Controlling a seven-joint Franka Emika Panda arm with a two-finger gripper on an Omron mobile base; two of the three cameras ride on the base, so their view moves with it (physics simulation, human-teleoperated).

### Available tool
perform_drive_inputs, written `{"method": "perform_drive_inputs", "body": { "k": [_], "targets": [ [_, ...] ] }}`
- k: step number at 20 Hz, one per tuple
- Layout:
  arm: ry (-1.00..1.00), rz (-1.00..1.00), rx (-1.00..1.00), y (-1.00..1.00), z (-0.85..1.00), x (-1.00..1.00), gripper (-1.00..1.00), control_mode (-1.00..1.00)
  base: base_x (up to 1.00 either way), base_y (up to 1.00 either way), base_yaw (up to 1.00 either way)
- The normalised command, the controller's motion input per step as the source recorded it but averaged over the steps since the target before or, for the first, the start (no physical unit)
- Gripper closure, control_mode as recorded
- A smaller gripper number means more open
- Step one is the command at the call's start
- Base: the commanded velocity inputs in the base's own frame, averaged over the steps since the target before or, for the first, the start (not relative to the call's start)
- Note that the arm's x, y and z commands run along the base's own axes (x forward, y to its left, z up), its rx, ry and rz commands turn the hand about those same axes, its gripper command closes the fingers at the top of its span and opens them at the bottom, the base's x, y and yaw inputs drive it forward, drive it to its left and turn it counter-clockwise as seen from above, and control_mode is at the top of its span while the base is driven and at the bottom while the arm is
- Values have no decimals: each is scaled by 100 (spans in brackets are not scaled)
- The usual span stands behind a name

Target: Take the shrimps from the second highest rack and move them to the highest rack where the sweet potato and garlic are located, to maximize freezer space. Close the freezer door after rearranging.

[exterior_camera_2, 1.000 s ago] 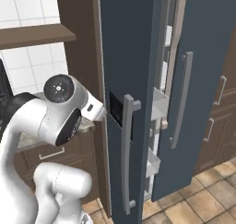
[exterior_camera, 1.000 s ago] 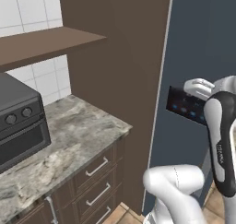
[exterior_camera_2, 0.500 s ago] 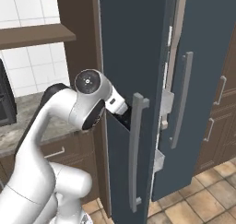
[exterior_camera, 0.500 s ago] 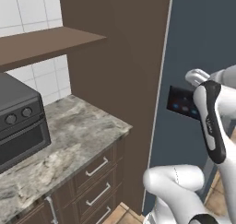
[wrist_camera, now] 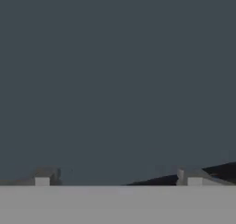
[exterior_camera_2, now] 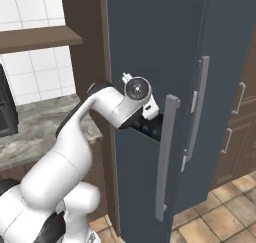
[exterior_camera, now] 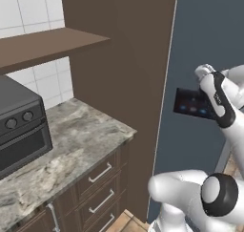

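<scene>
Now upright freezer door (exterior_camera_2: 150,47), handle (exterior_camera_2: 165,157) vertical.

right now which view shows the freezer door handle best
The right base view: the freezer door handle runs as a full pale vertical bar down the dark door, beside the arm. The left base view gives just a sliver of it at the right edge, behind the arm. The hand view faces flat dark door surface up close.

Oven (exterior_camera: 21,126) on counter (exterior_camera: 71,150), left of freezer door (exterior_camera_2: 150,62).
</scene>
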Motion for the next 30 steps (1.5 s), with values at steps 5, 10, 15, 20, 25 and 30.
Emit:
{"method": "perform_drive_inputs", "body": {
  "k": [5, 10, 15, 20, 25, 30],
  "targets": [
    [0, 7, 28, -28, -17, 100, -100, -100, 0, 0, 0],
    [0, 10, 24, -2, -15, 92, -100, -100, 0, 0, 0],
    [1, 8, 11, 24, -22, 45, -100, -100, 0, 0, 0],
    [6, 1, 0, 58, -30, 5, -100, -100, 0, 0, 0],
    [9, 0, 0, 61, -27, 0, -100, -100, 0, 0, 0],
    [6, 0, 0, 57, -32, 10, -100, -100, 0, 0, 0]
  ]
}}
